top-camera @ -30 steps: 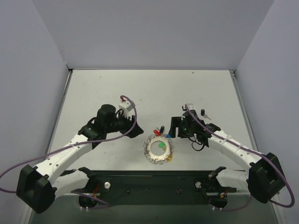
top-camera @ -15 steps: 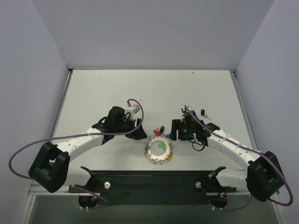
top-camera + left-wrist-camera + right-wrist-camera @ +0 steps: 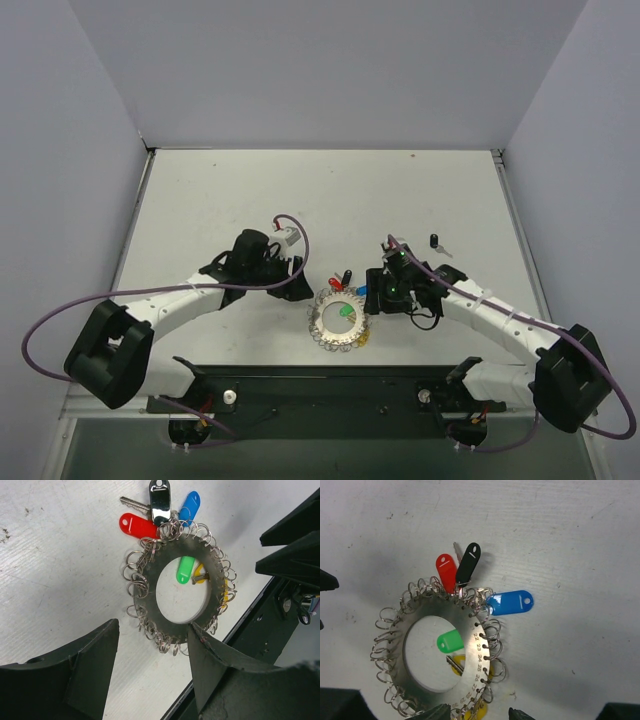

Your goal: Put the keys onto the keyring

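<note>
The silvery keyring (image 3: 325, 325) lies flat on the table near the front edge, its rim full of small wire loops. Keys with red (image 3: 333, 284), black (image 3: 346, 276) and blue (image 3: 360, 292) heads hang at its far side. A green key (image 3: 347, 311) and a yellow key (image 3: 362, 340) lie in and under it. My left gripper (image 3: 297, 287) is open just left of the ring. In the left wrist view (image 3: 154, 626) one fingertip (image 3: 200, 640) overlaps the ring's (image 3: 215, 570) near rim. My right gripper (image 3: 374, 292) is open just right of the ring, and in the right wrist view (image 3: 481, 712) it is over the ring's (image 3: 475, 645) edge.
A loose black-headed key (image 3: 437, 242) lies on the table behind the right arm. The black base rail (image 3: 320, 385) runs along the front edge close to the ring. Grey walls close in the sides and back.
The left arm has lowered, keeping its gripper at the ring's left side. The right gripper has moved slightly nearer to the ring.
</note>
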Tool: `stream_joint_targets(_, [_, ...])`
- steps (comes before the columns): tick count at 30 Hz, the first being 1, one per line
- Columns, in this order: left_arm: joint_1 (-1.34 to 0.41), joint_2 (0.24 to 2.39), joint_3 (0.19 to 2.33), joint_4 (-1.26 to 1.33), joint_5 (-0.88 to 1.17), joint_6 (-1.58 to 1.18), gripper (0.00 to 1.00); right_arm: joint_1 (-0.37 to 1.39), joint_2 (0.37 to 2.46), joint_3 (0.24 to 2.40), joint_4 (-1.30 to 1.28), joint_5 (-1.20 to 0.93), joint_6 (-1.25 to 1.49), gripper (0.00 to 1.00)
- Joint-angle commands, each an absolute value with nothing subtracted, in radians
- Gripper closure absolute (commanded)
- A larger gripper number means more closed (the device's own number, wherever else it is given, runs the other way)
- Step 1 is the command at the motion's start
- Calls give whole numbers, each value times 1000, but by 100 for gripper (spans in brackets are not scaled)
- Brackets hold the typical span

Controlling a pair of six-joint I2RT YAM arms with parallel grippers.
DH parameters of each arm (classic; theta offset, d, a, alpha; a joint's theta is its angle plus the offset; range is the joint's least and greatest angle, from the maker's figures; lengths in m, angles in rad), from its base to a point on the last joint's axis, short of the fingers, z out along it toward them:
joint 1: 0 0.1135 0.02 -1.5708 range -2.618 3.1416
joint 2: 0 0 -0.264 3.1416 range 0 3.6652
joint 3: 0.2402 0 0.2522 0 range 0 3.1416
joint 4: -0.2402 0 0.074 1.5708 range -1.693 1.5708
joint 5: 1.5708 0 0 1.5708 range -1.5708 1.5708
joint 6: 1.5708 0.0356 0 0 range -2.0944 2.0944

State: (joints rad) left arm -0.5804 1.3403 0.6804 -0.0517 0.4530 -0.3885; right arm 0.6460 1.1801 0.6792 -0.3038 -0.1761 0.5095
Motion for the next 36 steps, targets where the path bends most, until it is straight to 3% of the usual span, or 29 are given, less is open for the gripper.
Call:
stream_joint_targets(1, [-577, 1356, 707, -60, 443, -351, 34, 690, 1177, 739, -390, -155, 541, 52])
stream_joint_targets(14, [-577, 1404, 724, -34, 479, -341, 35, 761, 1161, 712, -402, -104, 569, 54])
stream_joint_targets(23, [-577, 1385, 719, -35, 486, -341, 35, 761, 1235, 718, -368, -97, 564, 68])
stream_joint_targets(36, [-577, 1384, 713, -35, 488, -341, 35, 761, 1311, 713, -307, -126, 565, 74])
